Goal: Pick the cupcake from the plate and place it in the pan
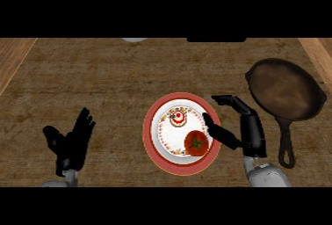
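A white plate with a red rim (159,115) lies at the counter's middle. On its lower right part sits a red round thing with a dark star-shaped top (196,143); it looks more like a tomato than a cupcake. My right hand (250,127) hovers at the plate's right rim, open, its fingers bent at the tips and its thumb (217,130) reaching over the rim just above the red thing. It holds nothing. A dark, empty pan (285,90) lies to the right, its handle (285,149) pointing toward me. My left hand (70,141) rests open at the lower left, fingers up.
A white object (135,39) and a dark object (216,39) show partly at the counter's far edge. Lighter wooden strips run along the counter's left edge (13,57) and right edge (321,50). The pan's handle lies close beside my right forearm.
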{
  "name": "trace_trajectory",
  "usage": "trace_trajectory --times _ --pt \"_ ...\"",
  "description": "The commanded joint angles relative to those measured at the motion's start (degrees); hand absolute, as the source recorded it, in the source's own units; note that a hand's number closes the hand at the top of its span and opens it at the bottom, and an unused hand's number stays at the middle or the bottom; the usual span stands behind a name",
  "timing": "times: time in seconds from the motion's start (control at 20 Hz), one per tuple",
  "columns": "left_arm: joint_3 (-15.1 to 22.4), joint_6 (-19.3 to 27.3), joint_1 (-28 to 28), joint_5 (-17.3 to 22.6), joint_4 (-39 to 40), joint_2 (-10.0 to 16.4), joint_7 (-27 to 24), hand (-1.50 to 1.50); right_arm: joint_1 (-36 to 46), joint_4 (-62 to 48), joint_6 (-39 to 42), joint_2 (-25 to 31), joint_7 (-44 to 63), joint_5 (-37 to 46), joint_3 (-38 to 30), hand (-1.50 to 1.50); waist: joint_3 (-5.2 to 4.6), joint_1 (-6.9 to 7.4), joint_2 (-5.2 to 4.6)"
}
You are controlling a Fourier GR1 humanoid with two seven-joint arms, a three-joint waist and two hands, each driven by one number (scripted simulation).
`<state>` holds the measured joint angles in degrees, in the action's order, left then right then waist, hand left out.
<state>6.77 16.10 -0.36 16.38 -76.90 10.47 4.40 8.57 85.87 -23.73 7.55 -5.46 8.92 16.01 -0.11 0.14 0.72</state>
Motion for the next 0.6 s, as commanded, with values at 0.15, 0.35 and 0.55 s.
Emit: trace_trajectory --times 0.15,0.35,0.55 --pt "0.64 1.91 2.02 1.02 -2.84 -2.87 1.34 0.0 -11.54 -0.84 -26.46 -7.36 4.18 22.26 16.7 -1.5 -0.08 -0.62 -0.01" --pt "-1.05 -1.12 3.17 2.17 -3.96 0.25 1.24 0.0 -8.52 -2.26 -33.01 -7.48 21.34 35.74 21.56 -1.5 -0.15 -0.03 -0.32" --pt "0.17 0.29 3.32 0.9 -2.56 -2.4 -0.48 0.0 -0.85 -2.04 -24.42 -7.52 39.51 47.46 17.98 -1.5 -0.15 -0.35 -0.5"
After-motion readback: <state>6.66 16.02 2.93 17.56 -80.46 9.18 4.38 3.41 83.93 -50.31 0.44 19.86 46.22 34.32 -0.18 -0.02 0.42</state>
